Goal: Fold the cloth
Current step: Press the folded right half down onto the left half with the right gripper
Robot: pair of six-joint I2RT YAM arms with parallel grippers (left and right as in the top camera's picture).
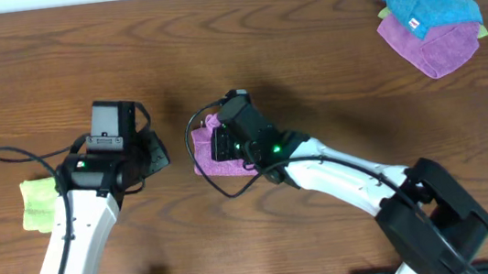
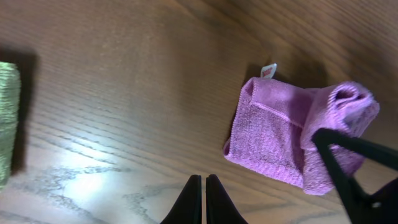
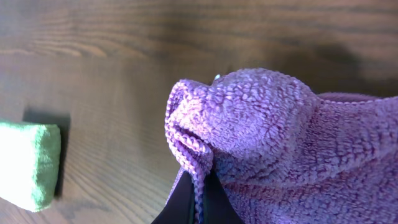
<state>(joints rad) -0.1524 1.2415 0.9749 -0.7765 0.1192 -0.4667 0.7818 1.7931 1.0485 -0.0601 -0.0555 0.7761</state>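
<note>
The cloth (image 2: 273,140) lies mid counter (image 1: 306,38), part folded. The right end effector (image 3: 196,193) is clenched on its lifted edge. The left end effector (image 2: 204,186) is clenched on nothing, just left of it. Thin pinch, so the edge could slip out & the fold flop open, or the whole cloth drag w/ the arm.

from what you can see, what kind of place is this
Probably a robot test bench, not a home: a wooden table, the left arm and right arm over it, and the purple cloth plus a pile of cloths.
</note>
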